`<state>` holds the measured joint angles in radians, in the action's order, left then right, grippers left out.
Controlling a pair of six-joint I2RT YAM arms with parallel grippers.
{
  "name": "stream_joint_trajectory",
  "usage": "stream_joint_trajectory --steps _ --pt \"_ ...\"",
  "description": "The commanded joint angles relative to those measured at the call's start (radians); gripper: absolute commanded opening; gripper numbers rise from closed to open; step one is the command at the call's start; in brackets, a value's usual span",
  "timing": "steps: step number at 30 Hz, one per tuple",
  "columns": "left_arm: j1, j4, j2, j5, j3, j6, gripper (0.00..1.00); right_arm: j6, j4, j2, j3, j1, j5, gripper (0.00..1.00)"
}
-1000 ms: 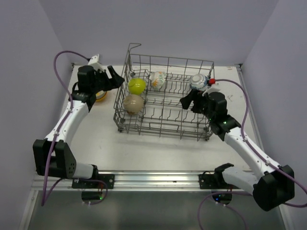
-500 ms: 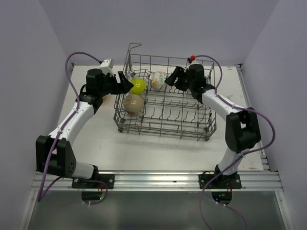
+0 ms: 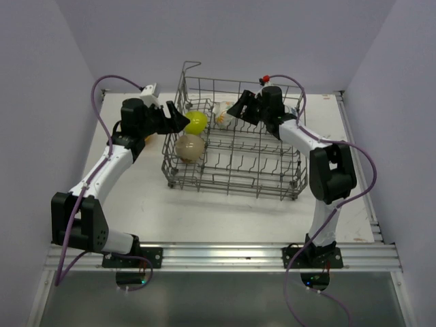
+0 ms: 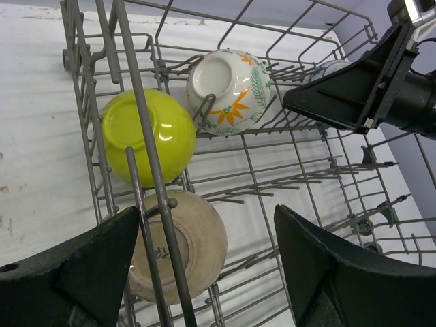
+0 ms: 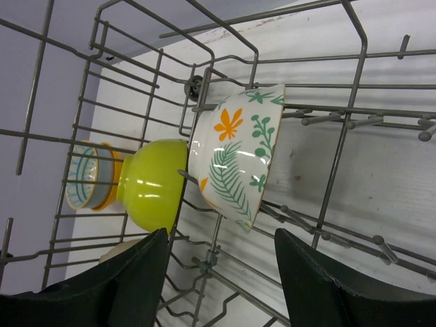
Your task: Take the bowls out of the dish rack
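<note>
The grey wire dish rack [image 3: 231, 178] stands mid-table. In its left part are a lime-yellow bowl [image 3: 195, 122], a beige bowl [image 3: 189, 147] and a floral white bowl [image 3: 223, 112], all tipped on the tines. My left gripper [image 3: 178, 120] is open at the rack's left wall, beside the lime bowl [image 4: 144, 135] and above the beige bowl [image 4: 184, 245]. My right gripper [image 3: 236, 112] is open inside the rack, just right of the floral bowl [image 5: 238, 160]. In the wrist views both grippers, left [image 4: 204, 272] and right [image 5: 218, 286], are empty.
A blue-patterned bowl nested in an orange-yellow one [image 5: 87, 175] sits on the table left of the rack. Another whitish bowl [image 4: 334, 67] peeks out behind my right gripper, at the rack's far right. A raised wire loop [image 3: 191, 66] stands at the rack's far-left corner. Walls enclose the table.
My right arm swung from the rack's right side across to the floral bowl. My left gripper shifted only slightly at the rack's left wall by the lime bowl.
</note>
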<state>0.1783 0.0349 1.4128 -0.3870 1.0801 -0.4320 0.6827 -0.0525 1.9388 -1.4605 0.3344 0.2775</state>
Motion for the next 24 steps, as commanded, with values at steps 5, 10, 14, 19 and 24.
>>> stream_joint_trajectory --steps 5,10,14,19,24 --pt "0.020 -0.086 0.003 -0.125 -0.014 -0.047 0.84 0.023 -0.018 0.071 -0.096 0.000 0.020 0.64" --pt "0.020 -0.089 -0.003 -0.128 -0.016 -0.047 0.84 0.043 -0.032 0.103 -0.130 0.000 0.041 0.59" --pt "0.020 -0.089 -0.002 -0.128 -0.016 -0.045 0.85 0.066 -0.044 0.127 -0.147 0.000 0.043 0.58" --pt "0.020 -0.089 -0.003 -0.133 -0.017 -0.050 0.85 0.100 -0.078 0.135 -0.120 0.000 0.038 0.61" --pt "0.021 -0.093 -0.002 -0.139 -0.022 -0.057 0.86 0.146 -0.136 0.150 -0.086 0.002 0.058 0.63"
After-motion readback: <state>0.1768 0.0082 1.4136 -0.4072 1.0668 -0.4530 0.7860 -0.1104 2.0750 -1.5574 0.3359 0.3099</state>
